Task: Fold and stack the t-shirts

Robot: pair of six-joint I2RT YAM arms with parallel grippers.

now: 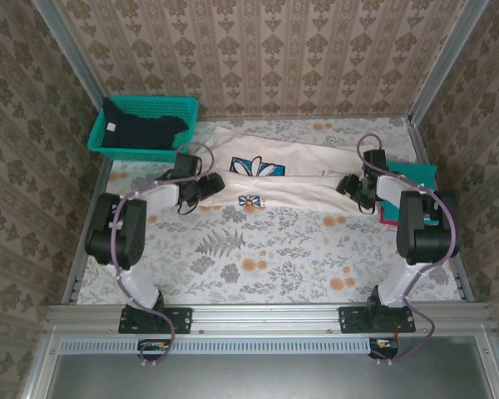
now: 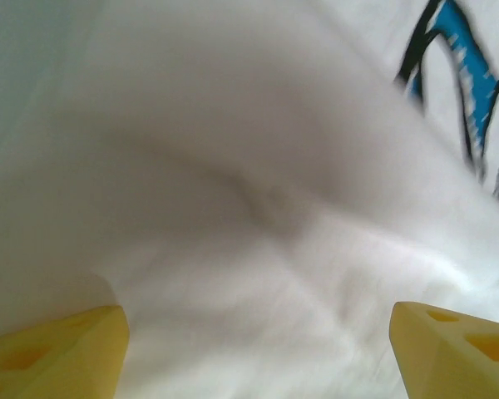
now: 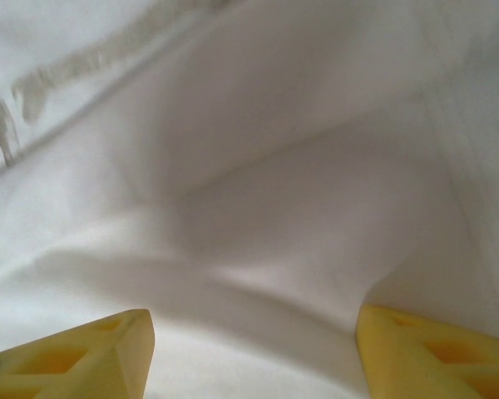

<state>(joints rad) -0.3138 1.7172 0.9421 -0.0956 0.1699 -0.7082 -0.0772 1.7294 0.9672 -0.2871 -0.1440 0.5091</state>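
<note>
**Grip both ends of the cream shirt evenly before folding**

The flower-patterned bench (image 1: pixel 258 266) carries the cream-white t-shirt (image 1: pixel 303 189) across its far middle, laid as a long band with the blue daisy print facing up. A teal mesh basket (image 1: pixel 150 101) sits in the far left corner with the dark navy t-shirt (image 1: pixel 141 129) heaped inside. The teal t-shirt (image 1: pixel 417 173) lies at the right edge, partly under the right arm.

The left pincer (image 1: pixel 205 184) is at the band's left end and the right pincer (image 1: pixel 350 184) is toward its right end. In both wrist views the yellow tips stand wide apart over white cloth, so both pincers are open and hold nothing.

The step in hand looks like taking hold of the cream shirt for its next fold. To do it well:

- Lower both pincers together so each catches every layer at its edge, not just the top one.
- Close fully before lifting.
- Keep the two arms level so the band stays taut and the crease runs straight.

The cloth is rumpled under the left fingertips (image 2: pixel 58 349), so a shallow bite there may slip.
</note>
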